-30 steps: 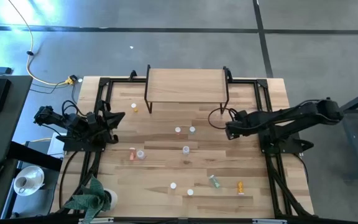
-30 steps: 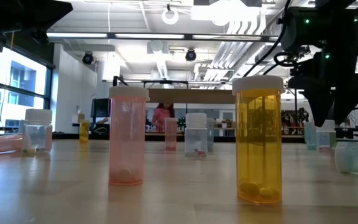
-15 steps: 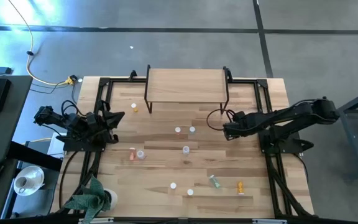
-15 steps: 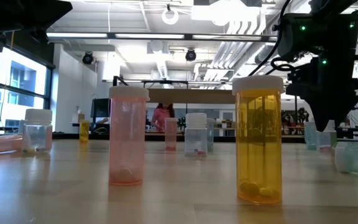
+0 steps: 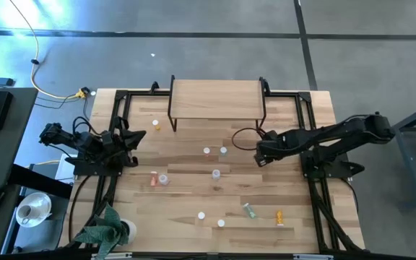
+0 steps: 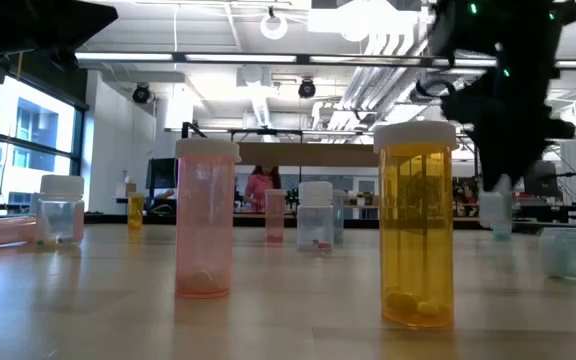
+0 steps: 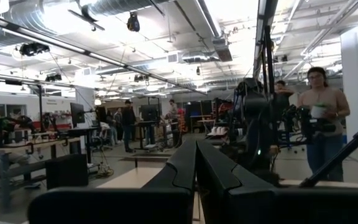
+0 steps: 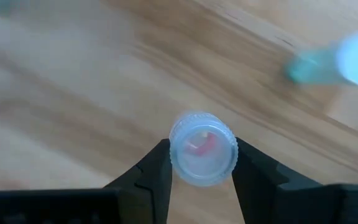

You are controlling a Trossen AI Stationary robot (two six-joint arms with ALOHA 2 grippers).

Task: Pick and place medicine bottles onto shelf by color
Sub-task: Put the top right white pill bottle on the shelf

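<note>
Small bottles with white caps stand and lie across the wooden table: a pink one (image 6: 206, 220) and an orange one (image 6: 415, 225) stand nearest the low camera, and others (image 5: 216, 172) stand mid-table. The shelf (image 5: 217, 100) stands on its black legs at the far edge. My right gripper (image 5: 258, 153) is right of the table's middle, shut on a small clear bottle (image 8: 202, 149) with something pink inside. My left gripper (image 5: 132, 137) rests shut and empty at the table's left edge. My right gripper pinches the clear bottle between its two fingers, on opposite sides of its cap end (image 8: 174, 155). The fingers come from above, pointing down. The bottle stays upright below them (image 6: 495, 210); whether its base is clear of the table I cannot tell.
A green bottle (image 5: 250, 210) and an orange one (image 5: 279, 215) lie near the front right. A pink bottle (image 5: 154, 177) lies left of centre and a small orange one (image 5: 157, 126) stands near the shelf's left legs. People stand in the room beyond the table.
My right gripper has moved a short way toward the table's left edge, carrying the clear bottle upright with it. The other bottles have stayed where they were.
</note>
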